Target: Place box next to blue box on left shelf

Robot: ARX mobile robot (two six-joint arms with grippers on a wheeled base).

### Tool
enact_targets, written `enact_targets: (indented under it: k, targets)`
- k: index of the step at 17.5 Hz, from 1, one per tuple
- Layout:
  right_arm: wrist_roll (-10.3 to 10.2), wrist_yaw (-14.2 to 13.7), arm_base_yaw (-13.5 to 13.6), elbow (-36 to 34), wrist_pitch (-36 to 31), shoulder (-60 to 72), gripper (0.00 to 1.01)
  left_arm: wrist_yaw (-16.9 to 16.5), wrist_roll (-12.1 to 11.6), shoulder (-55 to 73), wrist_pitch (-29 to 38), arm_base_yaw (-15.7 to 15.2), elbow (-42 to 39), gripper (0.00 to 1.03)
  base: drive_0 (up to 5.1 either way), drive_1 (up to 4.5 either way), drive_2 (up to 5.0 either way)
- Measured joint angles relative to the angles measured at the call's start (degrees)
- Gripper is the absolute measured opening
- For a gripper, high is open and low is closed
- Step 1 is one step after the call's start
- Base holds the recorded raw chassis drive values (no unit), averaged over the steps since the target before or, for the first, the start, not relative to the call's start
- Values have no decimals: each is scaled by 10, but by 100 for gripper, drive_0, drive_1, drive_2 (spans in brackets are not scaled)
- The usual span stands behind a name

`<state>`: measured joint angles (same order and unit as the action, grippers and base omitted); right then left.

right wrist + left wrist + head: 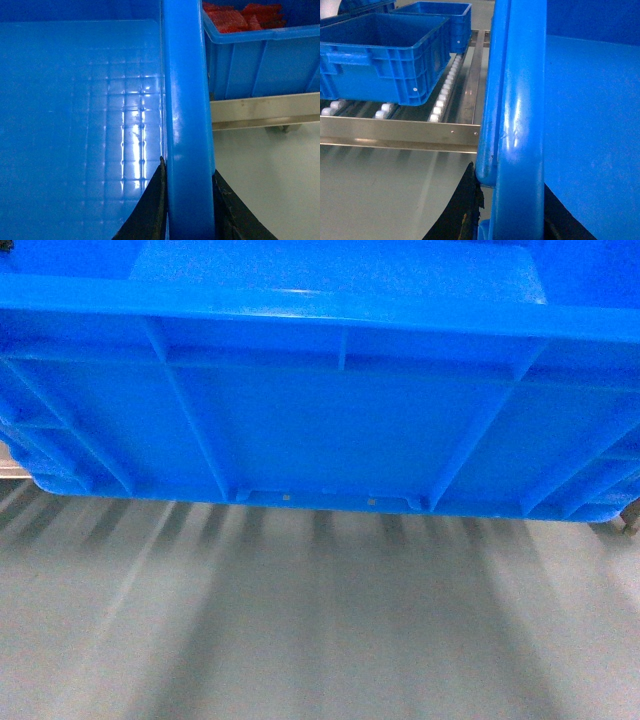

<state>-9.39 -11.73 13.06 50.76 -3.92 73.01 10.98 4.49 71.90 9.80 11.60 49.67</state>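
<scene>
1. Head view: the big bright blue ribbed plastic crate [330, 420] I carry fills the frame above blurred floor; blind approach risks collision.
2. Left wrist: left gripper [512, 220] pinches its rim, beside the grey steel roller shelf [400, 132] front lip; rim could snag it or bump the resting blue crate [385, 57].
3. Right wrist: right gripper [187, 210] clamps the opposite rim; slipping would tilt it.

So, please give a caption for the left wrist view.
Carried blue box nears the roller shelf holding two blue crates.
</scene>
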Motion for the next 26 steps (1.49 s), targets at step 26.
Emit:
enact_targets:
  k: [26]
  targets:
    - [0, 0, 0, 0, -5, 0, 16, -1, 0, 0, 2, 0, 0, 16, 9, 391, -373]
